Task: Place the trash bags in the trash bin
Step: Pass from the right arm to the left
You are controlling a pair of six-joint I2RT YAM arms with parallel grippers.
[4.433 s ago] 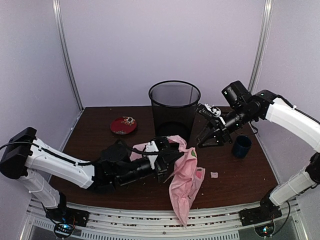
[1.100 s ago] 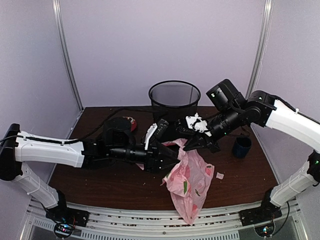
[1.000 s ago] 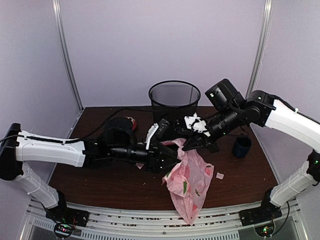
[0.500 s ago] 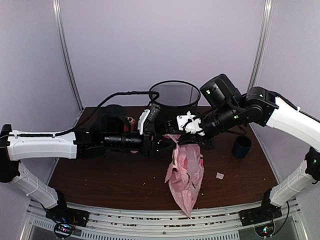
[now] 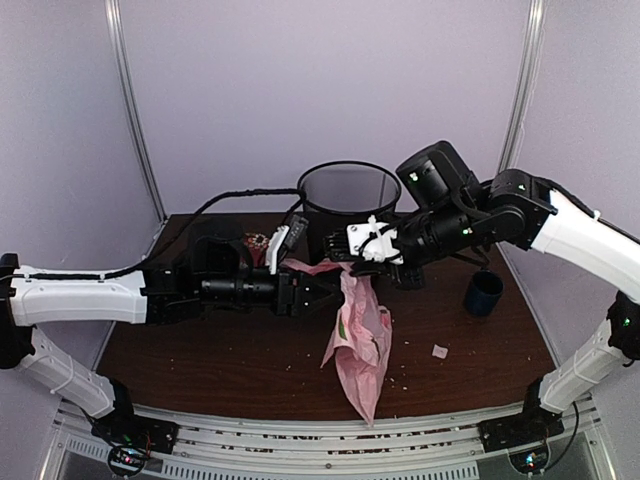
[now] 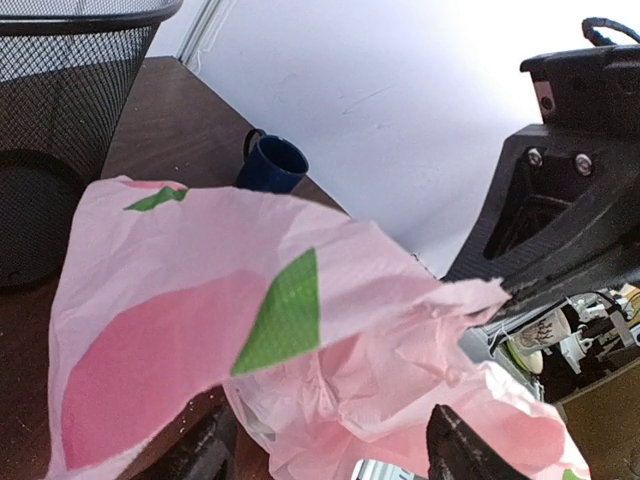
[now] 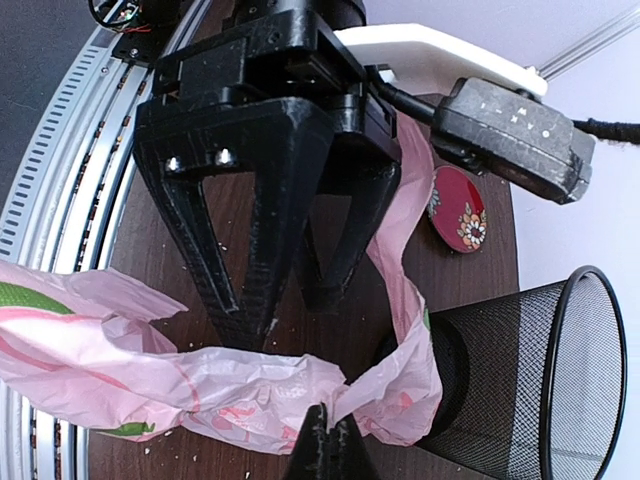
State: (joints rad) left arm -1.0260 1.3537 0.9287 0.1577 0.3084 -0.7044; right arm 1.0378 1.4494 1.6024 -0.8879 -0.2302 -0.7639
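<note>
Near the front edge, bag [image 5: 362, 335] hangs with its tail low, top held up level with the grippers. Left gripper [image 5: 322, 293] jaws are spread wide with bag between them, likely just supporting it. Right gripper [image 7: 322, 437] is pinched tight on the bag's top edge, carrying it. Bin [image 5: 340, 190] is just behind. No legible writing.

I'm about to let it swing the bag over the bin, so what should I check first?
1. Right claw shut on trash bag: ok.
2. Left claw hold: cannot tell; its jaws stand apart, a strap loops behind it.
3. Bag above trash bin rim: not ok; it hangs below, in front.
4. Bin upright, mouth open: ok.
5. Blue mug out of the way: ok, off to the right.
</note>
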